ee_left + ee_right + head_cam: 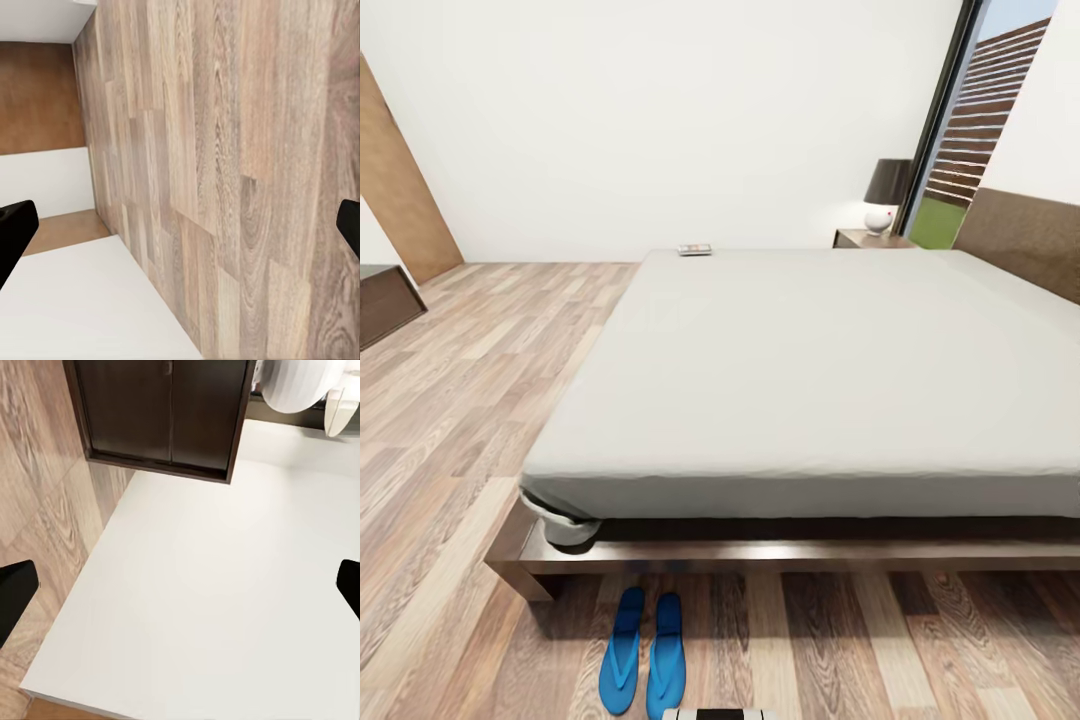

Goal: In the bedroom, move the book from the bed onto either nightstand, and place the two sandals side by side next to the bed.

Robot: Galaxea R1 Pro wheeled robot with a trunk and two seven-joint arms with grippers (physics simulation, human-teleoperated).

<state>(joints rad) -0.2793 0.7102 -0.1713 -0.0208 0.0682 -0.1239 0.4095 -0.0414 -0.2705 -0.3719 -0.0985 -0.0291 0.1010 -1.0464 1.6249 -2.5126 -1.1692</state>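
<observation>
The left end effector is spread wide: in the left wrist view its two black fingertips sit at opposite edges of the frame with nothing between them, above mixed-tone wood plank floor and a white wall. The right end effector is equally wide apart and grips nothing; its black fingertips frame a white surface, with a dark brown wooden cabinet beyond it.

In the head view, the large low bed with a smooth light grey mattress and dark brown wooden platform frame fills the middle and right of the scene. The small thin paperback book lies flat at the far left corner of the mattress, close to its edge. The two flat bright blue sandals lie on the plank floor at the near side of the bed, just in front of its near left corner, side by side and nearly parallel, with their long axes pointing toward the frame. They are very close together; whether they touch is unclear. Beyond the far right side of the bed stands a small dark brown wooden nightstand, carrying a lamp with a round white base and dark shade, beside the tall dark-framed window. A brown headboard rises along the bed's right side.
</observation>
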